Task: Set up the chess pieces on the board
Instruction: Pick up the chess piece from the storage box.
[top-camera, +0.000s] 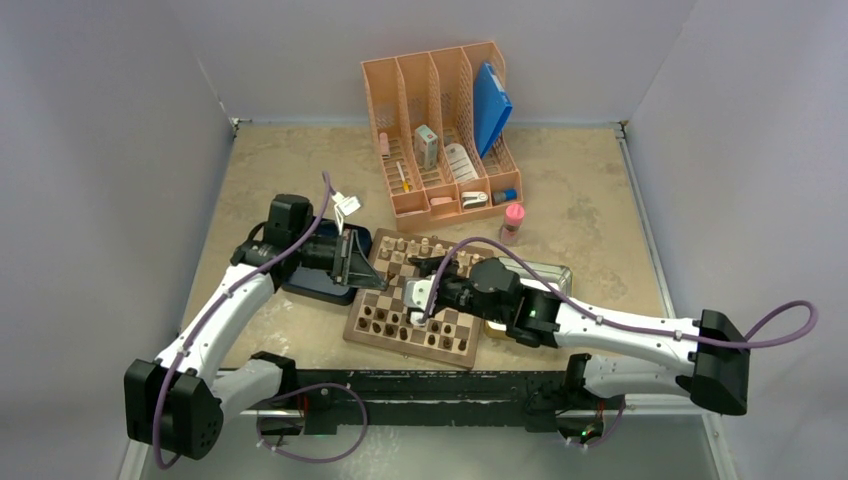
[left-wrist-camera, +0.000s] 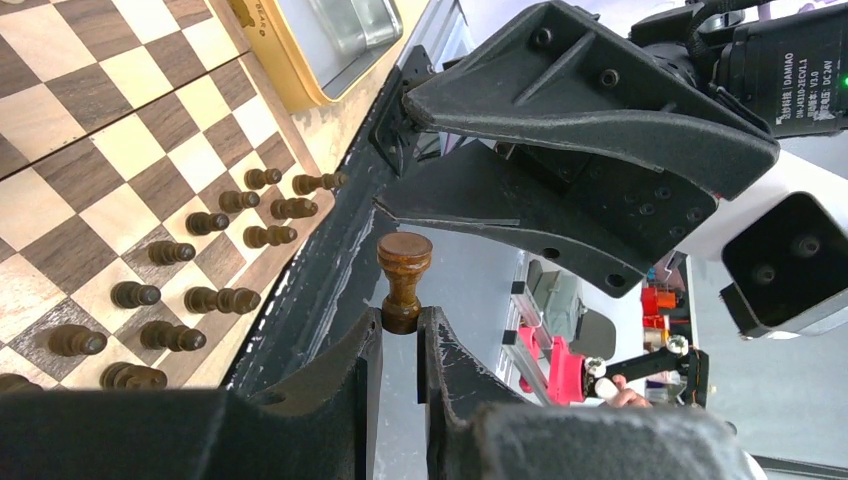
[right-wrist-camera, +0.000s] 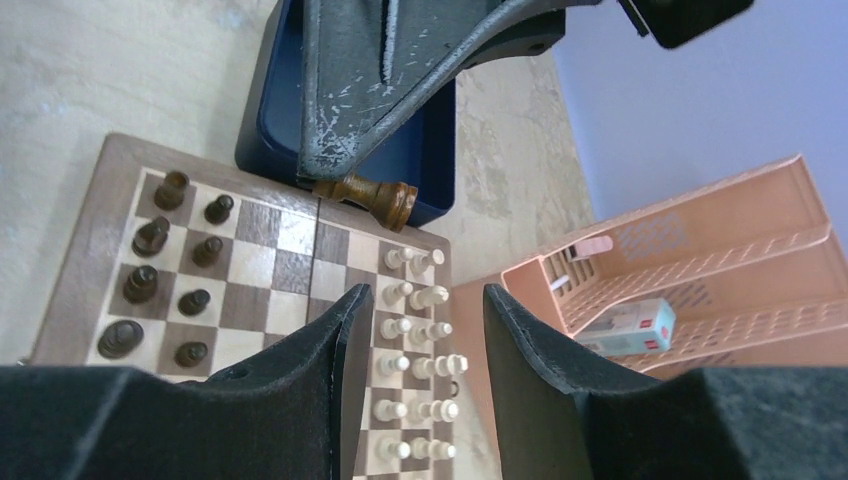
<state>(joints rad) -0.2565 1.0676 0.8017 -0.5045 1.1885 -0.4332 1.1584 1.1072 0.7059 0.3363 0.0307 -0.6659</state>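
Your left gripper (left-wrist-camera: 400, 320): fingers nearly closed, pinching head of dark piece (left-wrist-camera: 404, 268), its base sticking out past tips. Your right gripper (right-wrist-camera: 424, 305): fingers about half apart, nothing between them, hanging over middle of board (right-wrist-camera: 100, 215). Dark piece is in air over board's left edge, just beside blue tray (right-wrist-camera: 268, 115). Other dark pieces (right-wrist-camera: 152, 237) stand on board's near rows, pale pieces (right-wrist-camera: 398, 327) on far rows. Two grippers face each other, close, not touching.

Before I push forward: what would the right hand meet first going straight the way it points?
Probably the dark chess piece held by the left hand; depth is unclear, so possibly the pale pieces beneath.
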